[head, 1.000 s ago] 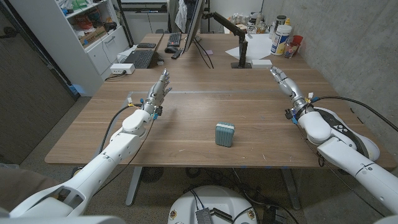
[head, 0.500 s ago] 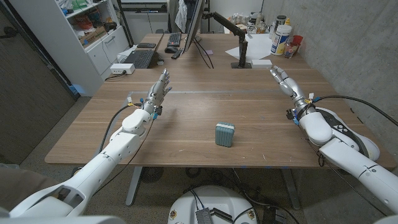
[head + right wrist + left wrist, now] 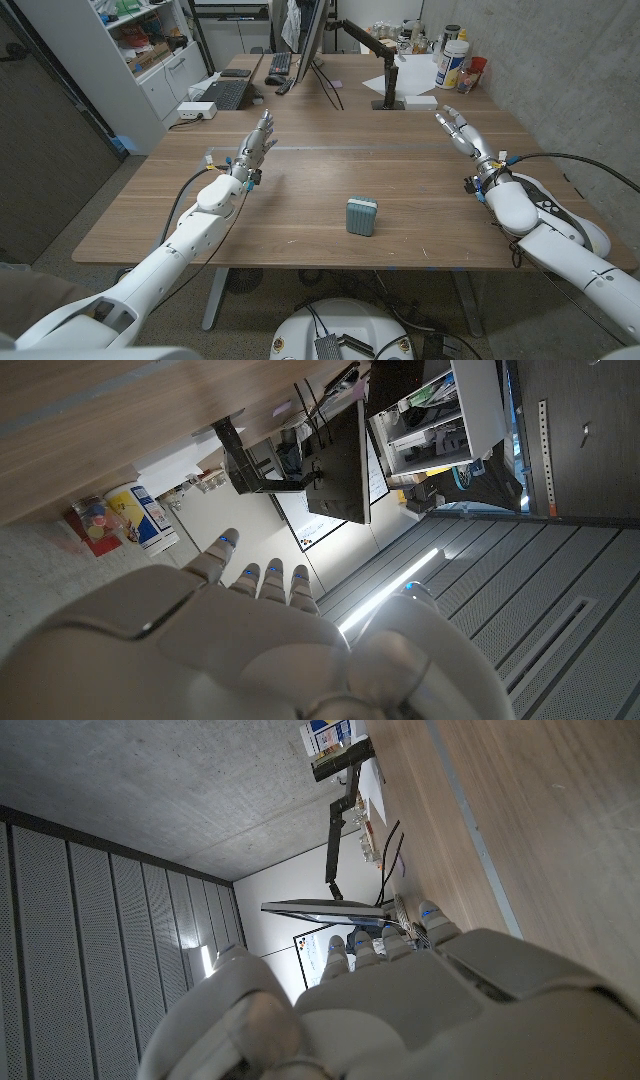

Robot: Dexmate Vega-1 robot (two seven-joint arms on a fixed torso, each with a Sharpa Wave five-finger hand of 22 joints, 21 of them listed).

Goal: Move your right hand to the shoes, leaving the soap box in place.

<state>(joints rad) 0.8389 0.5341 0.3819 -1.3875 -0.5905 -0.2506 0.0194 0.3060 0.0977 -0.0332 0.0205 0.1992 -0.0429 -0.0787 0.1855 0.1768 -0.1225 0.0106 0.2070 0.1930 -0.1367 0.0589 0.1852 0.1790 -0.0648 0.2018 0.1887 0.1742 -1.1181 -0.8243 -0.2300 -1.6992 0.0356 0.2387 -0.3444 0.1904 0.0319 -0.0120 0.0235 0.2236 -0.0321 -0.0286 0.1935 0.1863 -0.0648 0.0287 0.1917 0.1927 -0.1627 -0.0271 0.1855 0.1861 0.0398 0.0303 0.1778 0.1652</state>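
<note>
nudging my right robot hand (image 3: 456, 126) slightly outward since a moment ago, fingers apart, empty; no shoes visible on the table (image 3: 300, 190), soap box (image 3: 361, 215) stays put mid-table, untouched.

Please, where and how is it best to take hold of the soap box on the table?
The soap box stands upright, apart from both hands. Probably best: grip its two broad faces near the top, coming from above, fingers on one face, thumb on the other, since nothing crowds it.
</note>
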